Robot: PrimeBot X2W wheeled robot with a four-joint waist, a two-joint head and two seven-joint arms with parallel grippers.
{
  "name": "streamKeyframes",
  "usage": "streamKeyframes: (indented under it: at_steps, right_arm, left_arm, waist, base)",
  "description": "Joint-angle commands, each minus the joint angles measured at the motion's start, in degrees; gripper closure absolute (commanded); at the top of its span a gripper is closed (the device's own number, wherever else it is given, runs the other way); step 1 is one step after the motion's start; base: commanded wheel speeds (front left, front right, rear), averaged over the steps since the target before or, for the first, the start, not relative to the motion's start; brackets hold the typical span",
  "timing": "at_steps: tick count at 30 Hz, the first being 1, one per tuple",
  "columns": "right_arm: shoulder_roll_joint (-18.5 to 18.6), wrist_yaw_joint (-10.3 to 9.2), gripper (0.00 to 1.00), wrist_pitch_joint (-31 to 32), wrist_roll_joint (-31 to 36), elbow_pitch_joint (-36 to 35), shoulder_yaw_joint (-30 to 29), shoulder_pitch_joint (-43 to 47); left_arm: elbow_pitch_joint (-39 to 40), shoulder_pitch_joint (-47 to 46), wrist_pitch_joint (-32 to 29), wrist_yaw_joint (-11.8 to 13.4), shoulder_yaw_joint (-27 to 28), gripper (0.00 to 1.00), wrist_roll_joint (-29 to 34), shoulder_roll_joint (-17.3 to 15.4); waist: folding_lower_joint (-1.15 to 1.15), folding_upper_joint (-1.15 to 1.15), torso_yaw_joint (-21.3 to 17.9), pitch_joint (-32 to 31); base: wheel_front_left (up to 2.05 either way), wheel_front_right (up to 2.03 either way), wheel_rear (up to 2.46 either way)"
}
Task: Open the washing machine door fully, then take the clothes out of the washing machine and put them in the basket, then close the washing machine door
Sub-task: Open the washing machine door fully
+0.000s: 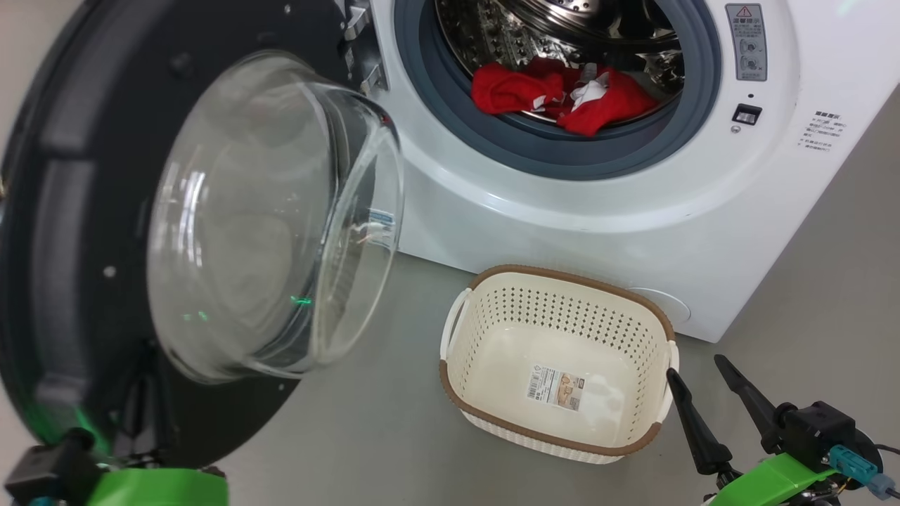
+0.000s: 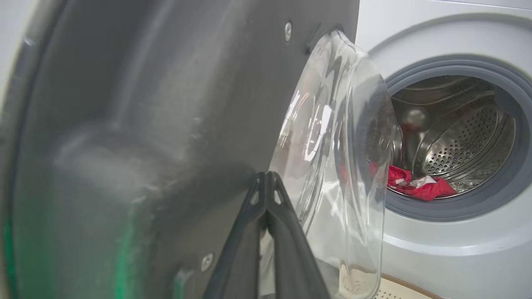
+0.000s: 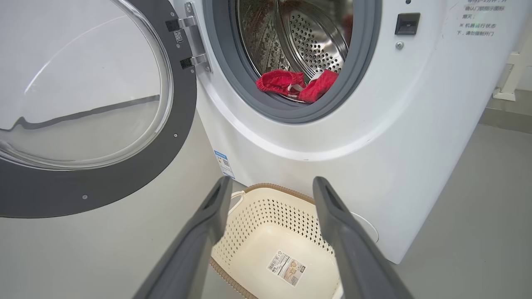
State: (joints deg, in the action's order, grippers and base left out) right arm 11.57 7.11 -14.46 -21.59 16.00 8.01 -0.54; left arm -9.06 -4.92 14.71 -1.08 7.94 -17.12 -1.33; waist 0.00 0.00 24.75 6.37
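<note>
One washing machine [image 1: 562,225], one door [image 1: 77,211], one basket [image 1: 562,275], maybe two clothes [image 1: 506,91].

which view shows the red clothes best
The head view: the bright red fabric clothes with white patches lie large and unblocked at the front of the perforated steel drum. The right wrist view shows them whole but smaller; in the left wrist view the door's clear glass bowl hides part of them.

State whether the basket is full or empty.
Empty: the basket shows its bare bottom and label; the clothes lie in the drum.
</note>
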Motion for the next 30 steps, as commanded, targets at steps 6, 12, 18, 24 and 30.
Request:
streamKeyframes:
  at_steps: [6,12,18,24,30]
  right_arm:
    - [1.1,0.37,0.00,-0.5,-0.3,-1.4,1.3,-1.9]
    - [1.4,0.37,0.00,-0.5,-0.3,-1.4,1.3,-2.1]
    - [1.7,0.37,0.00,-0.5,-0.3,-1.5,1.5,-2.4]
    - [1.9,0.37,0.00,-0.5,-0.2,-1.7,1.7,-2.9]
    - [2.4,0.37,0.00,-0.5,-0.3,-1.7,2.0,-3.3]
  left_arm:
    - [-2.3,-4.7,0.3,-0.7,9.5,1.00,2.6,-2.6]
    - [-6.8,-8.4,0.3,-1.9,14.4,1.00,4.0,-4.5]
    - [-11.4,-12.4,0.3,-2.9,17.9,1.00,5.8,-6.6]
    - [-15.0,-15.4,0.3,-3.4,20.5,1.00,7.0,-8.0]
    - [-17.8,-17.9,0.3,-3.7,24.1,1.00,8.0,-9.1]
  waist:
    - [0.00,0.00,-0.6,-0.1]
    - [0.00,0.00,-0.9,0.4]
    - [0.00,0.00,-1.4,1.0]
    - [0.00,0.00,-2.0,2.0]
    - [0.00,0.00,-2.8,2.9]
  base:
    - [0.00,0.00,0.00]
    - [0.00,0.00,0.00]
    - [0.00,0.00,0.00]
    - [0.00,0.00,0.00]
    - [0.00,0.00,0.00]
